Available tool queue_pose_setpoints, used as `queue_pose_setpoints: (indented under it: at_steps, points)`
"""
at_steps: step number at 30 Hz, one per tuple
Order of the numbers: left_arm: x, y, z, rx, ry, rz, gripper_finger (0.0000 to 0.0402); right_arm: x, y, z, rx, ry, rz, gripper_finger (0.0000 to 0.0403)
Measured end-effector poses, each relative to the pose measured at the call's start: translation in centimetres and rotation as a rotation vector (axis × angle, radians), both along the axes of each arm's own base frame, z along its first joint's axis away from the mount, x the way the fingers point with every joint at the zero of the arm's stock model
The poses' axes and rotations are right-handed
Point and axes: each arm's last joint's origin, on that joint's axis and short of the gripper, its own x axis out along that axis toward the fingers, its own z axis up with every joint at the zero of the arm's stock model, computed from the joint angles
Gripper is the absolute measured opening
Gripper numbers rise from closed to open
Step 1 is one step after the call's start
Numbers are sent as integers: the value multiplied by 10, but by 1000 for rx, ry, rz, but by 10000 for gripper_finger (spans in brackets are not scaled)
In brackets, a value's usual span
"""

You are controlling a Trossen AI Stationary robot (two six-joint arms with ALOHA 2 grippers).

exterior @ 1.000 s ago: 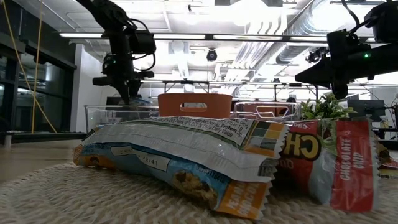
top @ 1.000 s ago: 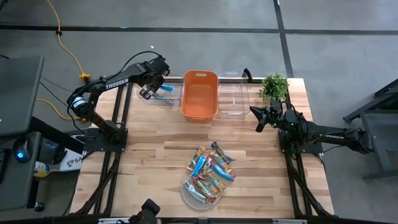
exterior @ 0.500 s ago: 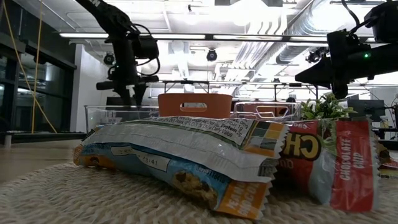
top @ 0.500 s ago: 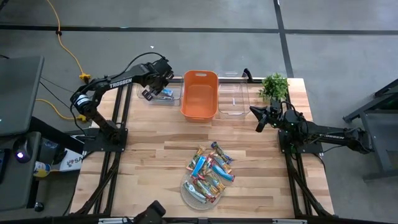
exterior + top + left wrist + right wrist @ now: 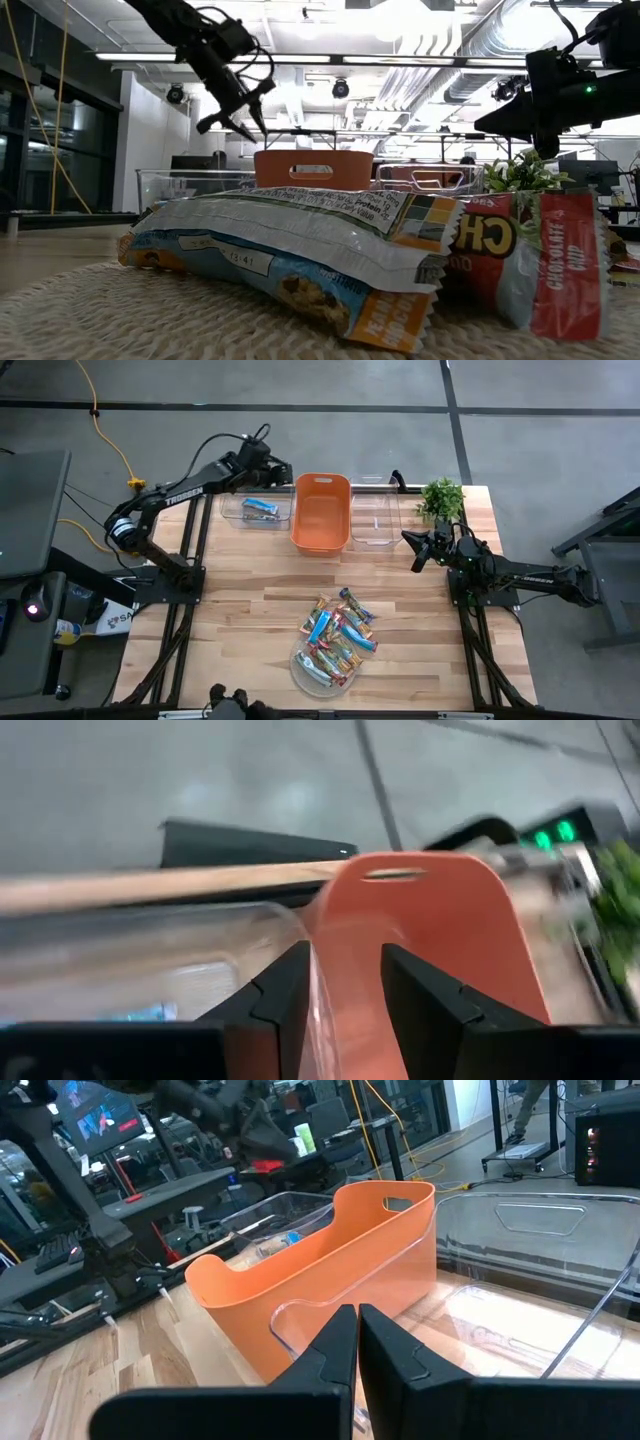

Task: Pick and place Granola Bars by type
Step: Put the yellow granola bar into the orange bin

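One blue granola bar [image 5: 261,507] lies in the clear bin [image 5: 232,516] under my parted left gripper [image 5: 281,472]. Beside it the orange bin [image 5: 321,510] holds nothing; my right gripper [image 5: 411,550] waits, fingers together.

two dark, slim jointed arms — the left arm [image 5: 175,495] bears white lettering and loose black cables; the right arm [image 5: 520,572] has faint white lettering, with green lights glowing near its wrist.

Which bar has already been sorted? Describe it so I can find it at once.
Look along the table's far edge, left of the orange bin, at the clear bin there. The blue-wrapped bar inside lies alone, unlike the bars heaped on the round mat.
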Motion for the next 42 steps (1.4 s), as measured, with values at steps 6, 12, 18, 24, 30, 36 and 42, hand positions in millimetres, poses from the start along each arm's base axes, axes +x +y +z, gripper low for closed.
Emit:
queue_pose_setpoints:
  at_steps: [6,12,18,24,30,36,42]
  points:
    - [-3,-12,19,142,-23,-366,124,0,0,0,0,0,0,0]
    - [1,-23,26,144,-183,-734,124,0,0,0,0,0,0,0]
    - [7,-37,29,119,-301,-966,124,0,0,0,0,0,0,0]
    - [24,-63,30,235,-331,-1211,124,0,0,0,0,0,0,0]
    - [39,-91,30,309,-336,-1361,124,0,0,0,0,0,0,0]
    - [46,-116,24,232,-310,-1433,124,0,0,0,0,0,0,0]
    - [45,-148,6,157,-14,-1439,124,0,0,0,0,0,0,0]
